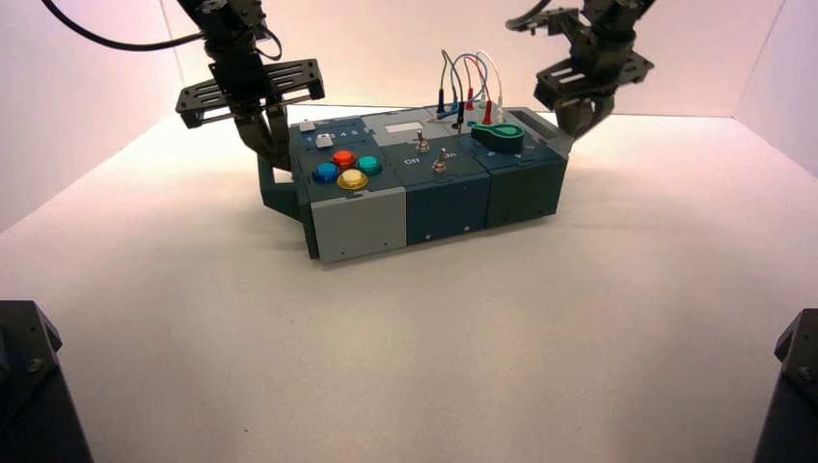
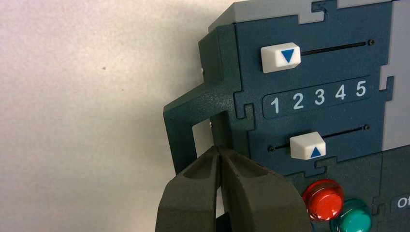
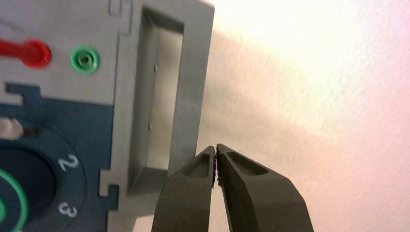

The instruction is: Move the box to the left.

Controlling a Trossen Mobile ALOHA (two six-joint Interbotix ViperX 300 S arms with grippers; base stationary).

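Right hand (image 3: 215, 151), fingers nearly together beside box's (image 1: 446, 207) right grey end handle (image 3: 191, 92), could skid over it if pushing off-centre; left hand (image 2: 218, 150), closed, at left handle (image 2: 181, 137).

High view: bright, tabletop (image 1: 415, 367) overexposed at its far edge, soft shadow below the box (image 1: 444, 183). Right wrist view: box blurred, pale glare beside it. Left wrist view: sharper.
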